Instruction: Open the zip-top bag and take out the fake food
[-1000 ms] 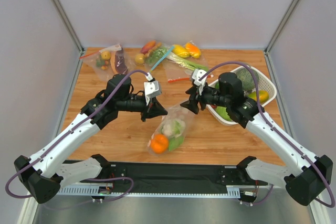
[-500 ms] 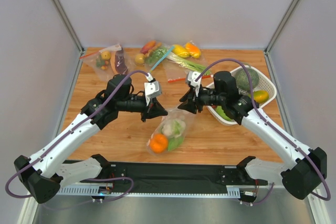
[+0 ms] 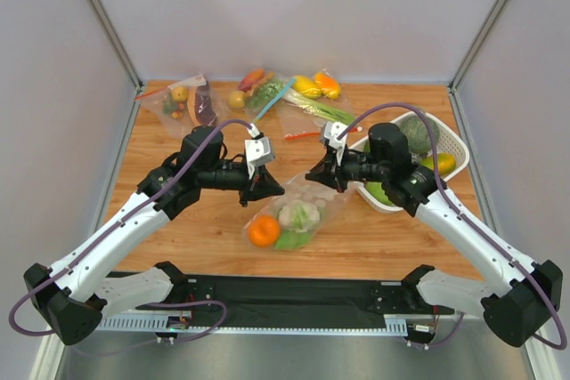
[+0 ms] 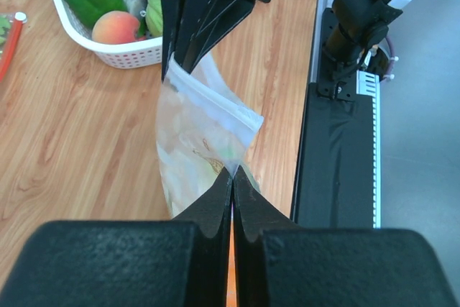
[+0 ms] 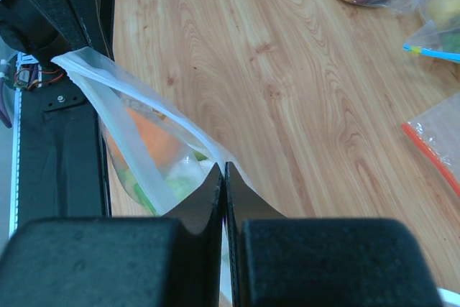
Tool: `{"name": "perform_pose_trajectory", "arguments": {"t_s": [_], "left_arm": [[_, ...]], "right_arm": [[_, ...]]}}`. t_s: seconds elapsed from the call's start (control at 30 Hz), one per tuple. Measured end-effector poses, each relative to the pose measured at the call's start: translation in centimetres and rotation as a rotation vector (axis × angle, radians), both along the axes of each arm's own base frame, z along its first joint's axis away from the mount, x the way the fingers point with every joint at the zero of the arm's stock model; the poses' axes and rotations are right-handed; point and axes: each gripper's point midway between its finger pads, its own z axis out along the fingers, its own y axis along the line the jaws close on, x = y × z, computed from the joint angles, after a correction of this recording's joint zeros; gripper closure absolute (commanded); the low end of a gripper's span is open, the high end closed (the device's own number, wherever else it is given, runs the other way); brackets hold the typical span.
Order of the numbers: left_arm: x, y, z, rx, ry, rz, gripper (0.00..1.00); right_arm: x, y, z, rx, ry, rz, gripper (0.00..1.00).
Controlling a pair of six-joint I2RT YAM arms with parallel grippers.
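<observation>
The zip-top bag [image 3: 298,211] hangs stretched between both grippers just above the table. Inside it sit the fake food: an orange [image 3: 264,230], a white cauliflower [image 3: 300,215] and a green piece [image 3: 289,240]. My left gripper [image 3: 272,191] is shut on the bag's left top edge, where plastic is pinched at the tips [image 4: 232,172]. My right gripper [image 3: 312,175] is shut on the opposite edge [image 5: 222,167]. In the right wrist view the whitish zip strip [image 5: 122,131] splits into two bands that stand apart, and the orange [image 5: 147,141] shows between them.
A white basket [image 3: 450,144] with green and orange produce stands at the right, close behind the right gripper. Other filled bags [image 3: 183,100] [image 3: 316,100] lie along the table's back edge. The black base rail [image 3: 294,291] runs along the near edge.
My right gripper has shut on the bag's edge after standing open. The bag now stretches sideways between both grippers, and the food inside has shifted. The left gripper stayed shut in place.
</observation>
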Motion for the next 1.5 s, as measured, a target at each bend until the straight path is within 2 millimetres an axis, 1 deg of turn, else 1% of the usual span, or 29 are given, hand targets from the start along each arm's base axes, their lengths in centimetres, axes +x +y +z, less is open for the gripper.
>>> {"name": "perform_pose_trajectory", "arguments": {"t_s": [0.03,0.07,0.1,0.2,0.37,0.43,0.53,0.63,0.7,0.83,0.97,1.27,1.5], "left_arm": [[0.1,0.0,0.0,0.003,-0.002,0.008,0.81],[0.4,0.1,-0.1,0.006,-0.009,0.018,0.72],[0.6,0.1,-0.1,0.010,-0.012,0.031,0.60],[1.8,0.5,-0.4,0.032,-0.021,0.103,0.51],[4.2,1.7,-0.8,0.072,-0.052,0.259,0.47],[5.0,2.1,-0.6,0.073,-0.067,0.316,0.45],[5.6,2.7,-0.4,0.069,-0.077,0.370,0.42],[5.9,2.8,-0.1,0.061,-0.076,0.398,0.40],[5.9,2.6,-0.1,0.051,-0.063,0.397,0.40],[5.4,1.4,-0.2,0.019,-0.003,0.352,0.39],[5.0,0.4,-1.1,0.004,0.071,0.322,0.39],[4.9,-1.3,-2.8,-0.010,0.212,0.302,0.36],[4.9,-1.9,-3.2,-0.025,0.268,0.305,0.36]], "right_arm": [[0.1,-0.2,0.2,0.001,-0.003,-0.017,1.00],[0.2,-0.3,0.4,0.004,-0.004,-0.033,1.00],[0.2,-0.4,0.5,0.006,-0.004,-0.049,1.00],[0.6,-0.7,0.8,0.002,-0.001,-0.117,1.00],[1.2,-0.9,1.4,-0.023,0.021,-0.246,1.00],[2.0,-1.2,1.9,-0.023,0.024,-0.312,1.00],[2.9,-1.6,2.3,-0.030,0.026,-0.398,1.00],[3.4,-1.6,2.0,-0.035,0.045,-0.463,1.00],[3.6,-1.5,1.7,-0.040,0.060,-0.505,1.00],[3.9,-1.3,1.1,-0.049,0.075,-0.581,1.00],[3.7,-0.6,0.6,-0.056,0.087,-0.623,1.00],[2.6,0.6,0.8,-0.032,0.091,-0.667,1.00],[1.7,1.4,0.9,-0.031,0.085,-0.669,1.00]]}}
